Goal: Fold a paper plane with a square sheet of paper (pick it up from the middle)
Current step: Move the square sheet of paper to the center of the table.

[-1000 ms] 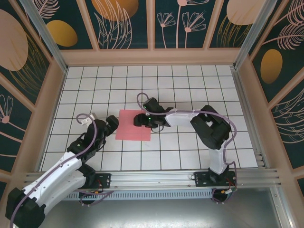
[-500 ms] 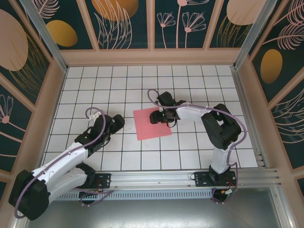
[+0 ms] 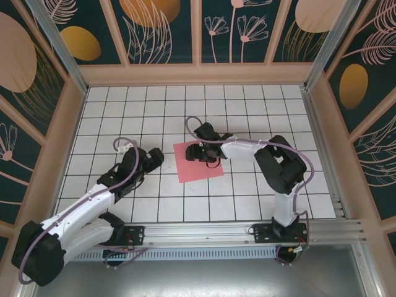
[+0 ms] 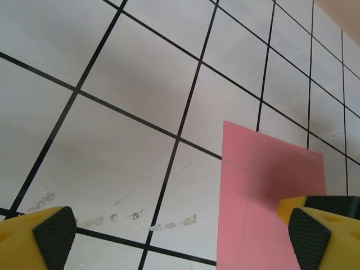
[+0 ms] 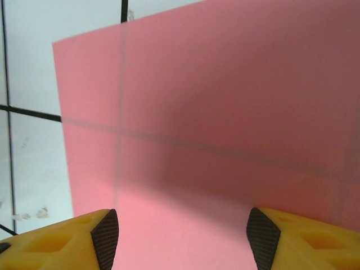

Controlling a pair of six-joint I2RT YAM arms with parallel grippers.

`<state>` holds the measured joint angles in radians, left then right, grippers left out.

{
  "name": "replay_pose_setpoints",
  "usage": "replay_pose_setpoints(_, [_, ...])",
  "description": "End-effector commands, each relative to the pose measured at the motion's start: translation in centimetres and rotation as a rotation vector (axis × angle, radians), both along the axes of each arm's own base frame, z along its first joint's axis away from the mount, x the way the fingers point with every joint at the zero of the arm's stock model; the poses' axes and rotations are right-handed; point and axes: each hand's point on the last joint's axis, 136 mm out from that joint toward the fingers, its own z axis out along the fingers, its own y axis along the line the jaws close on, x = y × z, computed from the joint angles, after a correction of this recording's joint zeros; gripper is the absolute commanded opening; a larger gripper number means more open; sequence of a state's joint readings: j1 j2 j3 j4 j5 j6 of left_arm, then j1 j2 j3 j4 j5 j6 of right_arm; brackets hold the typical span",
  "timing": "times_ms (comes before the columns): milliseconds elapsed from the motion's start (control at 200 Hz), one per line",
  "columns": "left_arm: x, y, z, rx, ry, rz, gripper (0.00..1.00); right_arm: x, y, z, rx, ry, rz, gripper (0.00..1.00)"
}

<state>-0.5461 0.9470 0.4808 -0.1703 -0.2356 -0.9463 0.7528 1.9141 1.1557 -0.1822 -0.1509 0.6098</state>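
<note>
Right gripper (image 3: 198, 152): jaws spread part-way, pinching nothing, low over the far half of the thin salmon-pink square sheet of paper (image 3: 199, 167). In the right wrist view both yellow fingers (image 5: 70, 242) straddle pink. Grid lines show through it, so the sheet lies flat on the white grid-tiled table (image 3: 247, 204), mid-table, turned slightly off the grid. Can't tell if the pads touch it.

Left gripper (image 3: 153, 158): jaws fully spread, empty, just beside the sheet's left edge, not touching.

It's square, so no long axis; the centre is what matters. The sheet's middle sits slightly toward the arm bases from the right gripper. Right arm is nearer, so my read is it takes the middle pickup. No fold made yet.
</note>
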Motion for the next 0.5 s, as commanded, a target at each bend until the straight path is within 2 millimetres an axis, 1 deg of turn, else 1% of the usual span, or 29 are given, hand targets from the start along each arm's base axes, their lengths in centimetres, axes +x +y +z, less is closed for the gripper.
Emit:
replay_pose_setpoints(0, [-0.3, -0.1, 0.2, -0.006, -0.003, -0.022, 0.99, -0.6, -2.6, -2.8, -0.047, 0.071, -0.083, 0.67])
replay_pose_setpoints(220, [-0.2, -0.4, 0.4, -0.041, -0.038, -0.026, 0.99, -2.2, -6.6, -4.1, -0.114, 0.087, -0.098, 0.67])
replay_pose_setpoints(350, [0.0, -0.6, 0.6, -0.022, -0.044, -0.042, 0.99, -2.3, -9.1, -4.2, -0.146, 0.084, -0.094, 0.67])
replay_pose_setpoints(440, [0.2, -0.9, 0.7, -0.018, -0.051, -0.058, 0.99, -2.0, -9.8, -3.8, -0.144, 0.066, -0.075, 0.67])
replay_pose_setpoints(495, [0.4, -1.0, 0.8, -0.019, -0.055, -0.064, 0.99, -1.8, -9.8, -3.4, -0.135, 0.057, -0.058, 0.67])
